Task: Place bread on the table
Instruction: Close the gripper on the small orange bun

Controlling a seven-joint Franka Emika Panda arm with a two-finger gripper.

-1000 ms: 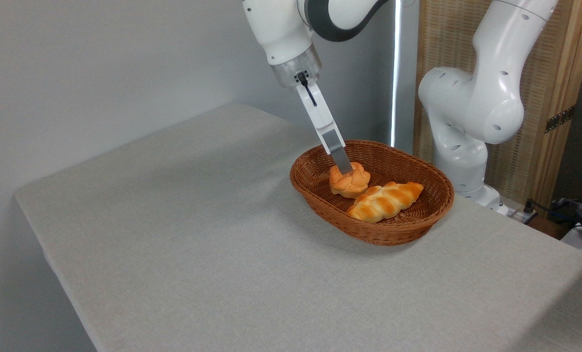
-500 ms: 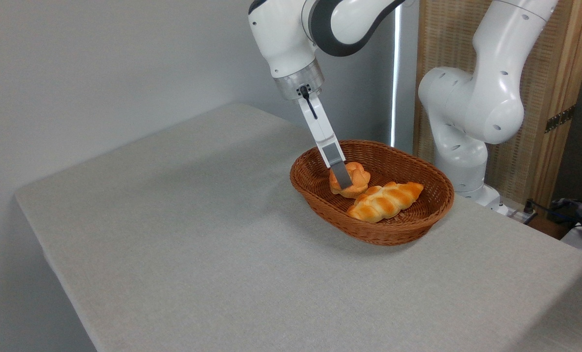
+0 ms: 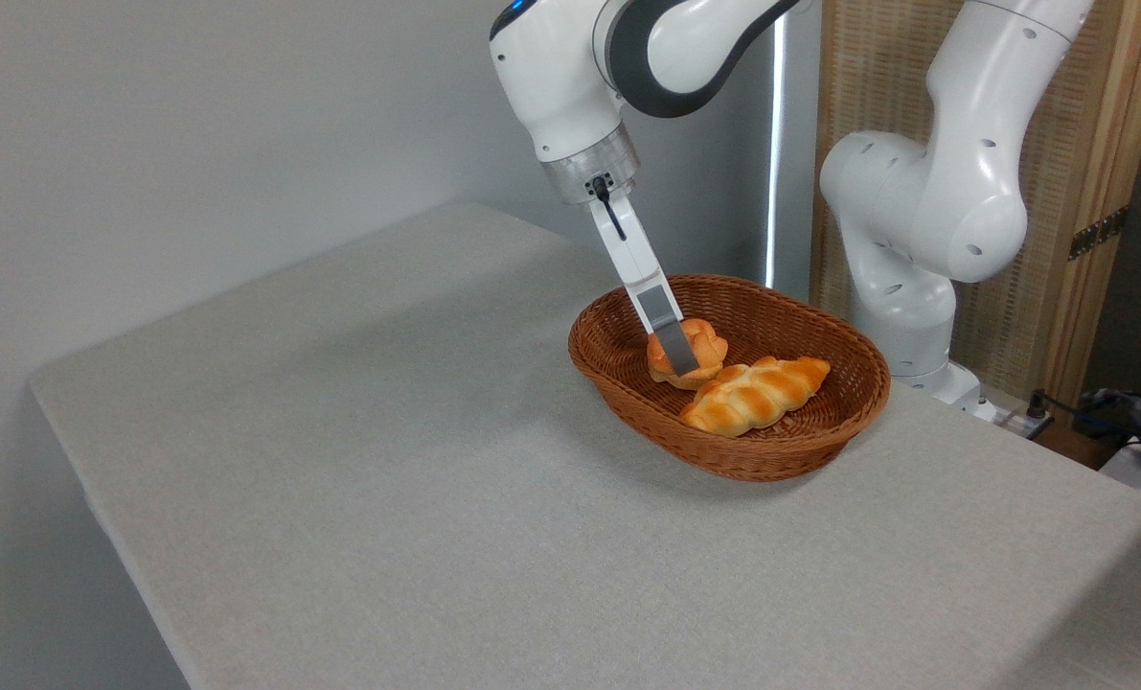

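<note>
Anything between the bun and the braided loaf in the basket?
Nothing shows between them in the camera view: the bun sits right behind the loaf, their edges meeting or overlapping, both inside the basket.

table [image 3: 388, 498] – light grey fabric | on it – wicker basket [image 3: 752, 450]

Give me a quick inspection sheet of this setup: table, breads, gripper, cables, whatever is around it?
Surface: the table is light grey fabric with rounded corners.
Job's things: the bread, a small round bun, sits in the wicker basket.
Clutter: a braided loaf lies beside it in the basket.
Gripper: the gripper is down at the bun; one finger shows in front of it, so the grip cannot be told.
Cables: dark cables at the far right.
Surroundings: grey wall, woven wooden screen.
</note>
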